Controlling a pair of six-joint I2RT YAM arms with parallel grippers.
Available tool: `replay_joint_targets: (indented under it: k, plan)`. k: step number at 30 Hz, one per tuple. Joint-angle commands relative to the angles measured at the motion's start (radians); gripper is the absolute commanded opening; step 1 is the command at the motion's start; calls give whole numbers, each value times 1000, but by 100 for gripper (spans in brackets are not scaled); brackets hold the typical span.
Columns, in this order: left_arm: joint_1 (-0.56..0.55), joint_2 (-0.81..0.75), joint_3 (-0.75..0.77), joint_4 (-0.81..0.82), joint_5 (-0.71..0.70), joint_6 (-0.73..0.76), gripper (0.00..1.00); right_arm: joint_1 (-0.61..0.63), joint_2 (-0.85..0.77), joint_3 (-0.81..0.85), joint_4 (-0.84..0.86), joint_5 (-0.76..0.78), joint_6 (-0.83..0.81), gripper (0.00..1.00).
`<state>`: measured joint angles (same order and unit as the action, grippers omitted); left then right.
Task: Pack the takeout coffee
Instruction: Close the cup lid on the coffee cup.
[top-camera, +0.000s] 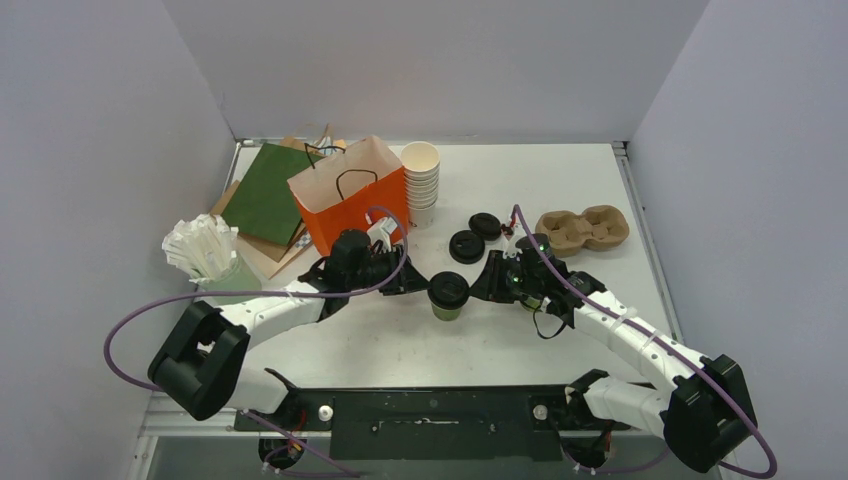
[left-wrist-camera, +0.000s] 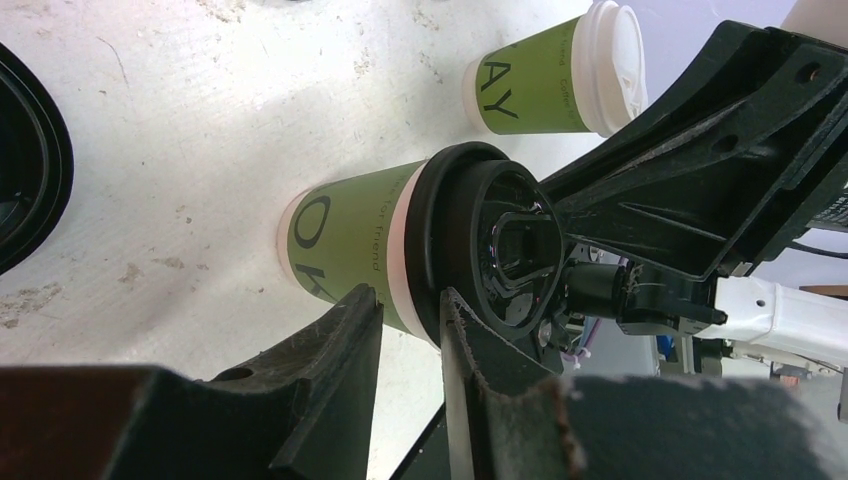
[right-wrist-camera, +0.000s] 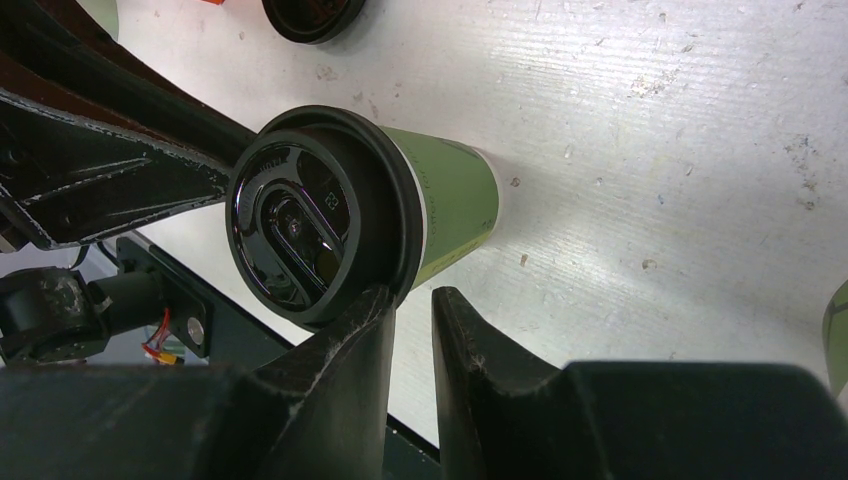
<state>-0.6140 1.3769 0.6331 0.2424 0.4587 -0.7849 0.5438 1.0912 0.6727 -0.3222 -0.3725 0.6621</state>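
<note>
A takeout coffee cup (top-camera: 448, 294) with olive-green sides and a black lid stands on the table between my two grippers. In the left wrist view (left-wrist-camera: 345, 235) my left gripper (left-wrist-camera: 410, 300) is closed to a narrow gap at the rim of its lid. It shows at the cup's left in the top view (top-camera: 420, 283). My right gripper (right-wrist-camera: 410, 295) is nearly shut and empty. One fingertip (right-wrist-camera: 375, 305) touches the lid's edge from the cup's right (top-camera: 480, 286). A second coffee with a white lid (left-wrist-camera: 545, 75) stands to the right of the first. The right arm hides it in the top view.
An orange paper bag (top-camera: 350, 195) stands open behind the left gripper, with a stack of lidless white cups (top-camera: 421, 185) beside it. Two loose black lids (top-camera: 466, 245) and a brown pulp cup carrier (top-camera: 583, 228) lie at the back right. A green holder of wrapped sticks (top-camera: 205, 250) is at the left.
</note>
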Motion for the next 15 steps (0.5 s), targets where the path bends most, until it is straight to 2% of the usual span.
replay_joint_targets:
  k: [1,9,15]
  plan:
    - [-6,5,-15,36,7,6,25,-4,7,11,12,-2,-15,22]
    - [-6,7,-60,39,-3,17,9,-4,11,3,17,-3,-13,21]
    - [-9,8,-94,52,-9,18,7,-4,16,-10,25,-3,-10,21]
